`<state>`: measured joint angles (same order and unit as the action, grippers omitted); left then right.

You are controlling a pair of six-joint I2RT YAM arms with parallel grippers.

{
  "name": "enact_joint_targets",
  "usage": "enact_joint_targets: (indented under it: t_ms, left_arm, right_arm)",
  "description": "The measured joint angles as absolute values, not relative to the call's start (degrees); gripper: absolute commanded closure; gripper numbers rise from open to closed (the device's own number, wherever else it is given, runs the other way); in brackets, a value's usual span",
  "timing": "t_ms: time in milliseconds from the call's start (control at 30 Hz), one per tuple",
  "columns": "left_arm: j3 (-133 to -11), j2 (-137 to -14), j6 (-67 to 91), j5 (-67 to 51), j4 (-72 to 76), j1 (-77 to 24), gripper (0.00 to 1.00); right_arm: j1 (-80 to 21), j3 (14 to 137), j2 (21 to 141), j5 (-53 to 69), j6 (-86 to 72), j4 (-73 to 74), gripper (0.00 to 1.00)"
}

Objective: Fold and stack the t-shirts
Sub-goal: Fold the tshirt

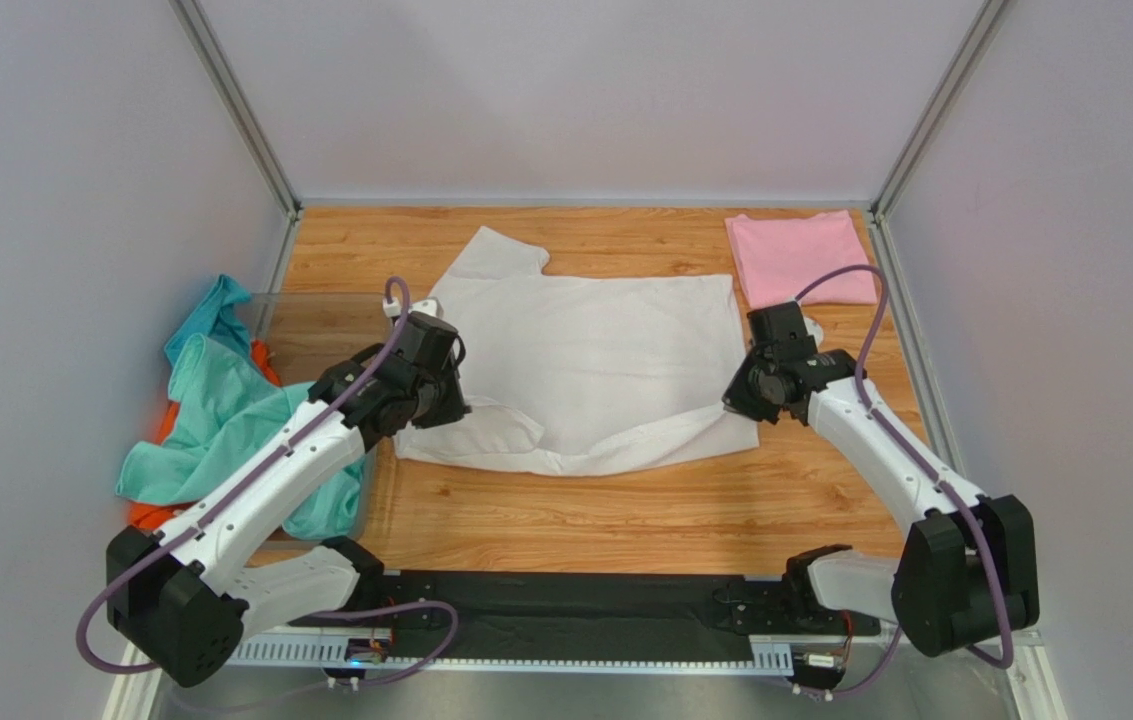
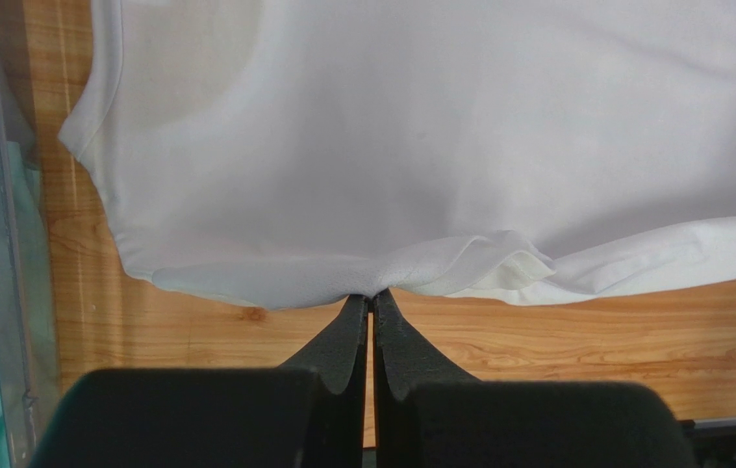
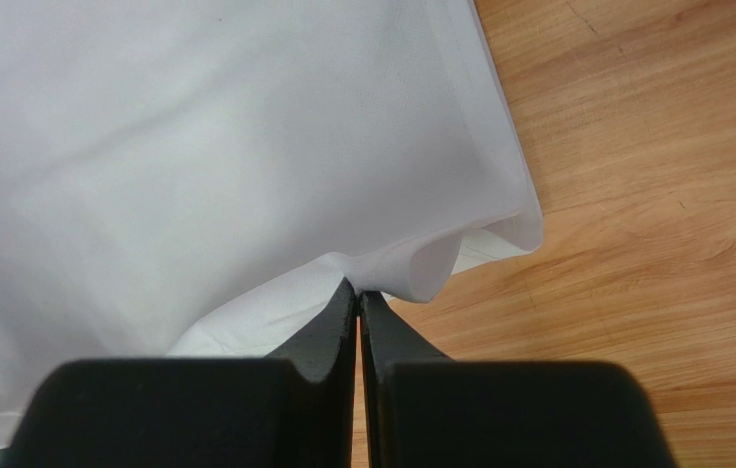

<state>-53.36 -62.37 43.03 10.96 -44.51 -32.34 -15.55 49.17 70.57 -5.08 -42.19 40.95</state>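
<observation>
A white t-shirt (image 1: 587,353) lies spread on the wooden table (image 1: 602,510), one sleeve pointing to the far left. My left gripper (image 1: 430,393) is shut on the shirt's near left edge (image 2: 372,283) and lifts a fold of it. My right gripper (image 1: 750,393) is shut on the shirt's near right corner (image 3: 381,278), the cloth curling over the fingertips. A folded pale pink t-shirt (image 1: 798,252) lies at the far right. A teal t-shirt (image 1: 227,413) and an orange one (image 1: 167,428) hang in the bin at the left.
A clear plastic bin (image 1: 264,323) stands at the left edge of the table; its wall shows in the left wrist view (image 2: 6,253). Grey walls and metal posts close in the back and sides. A black rail (image 1: 572,600) runs along the near edge.
</observation>
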Motion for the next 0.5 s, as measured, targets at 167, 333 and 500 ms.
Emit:
enact_joint_targets:
  t_ms: [167, 333, 500]
  left_arm:
    - [-54.2, -64.0, 40.5, 10.7, -43.4, -30.0, 1.00]
    - [-54.5, -66.3, 38.4, 10.1, -42.4, -28.2, 1.00]
    - [-57.3, -69.7, 36.6, 9.5, -41.5, -27.3, 1.00]
  right_arm:
    - [-15.4, 51.7, 72.4, -6.0, -41.7, 40.8, 1.00]
    - [-14.6, 53.4, 73.7, -6.6, -41.1, 40.4, 1.00]
    - [-14.0, 54.1, 75.0, -6.9, -40.6, 39.9, 1.00]
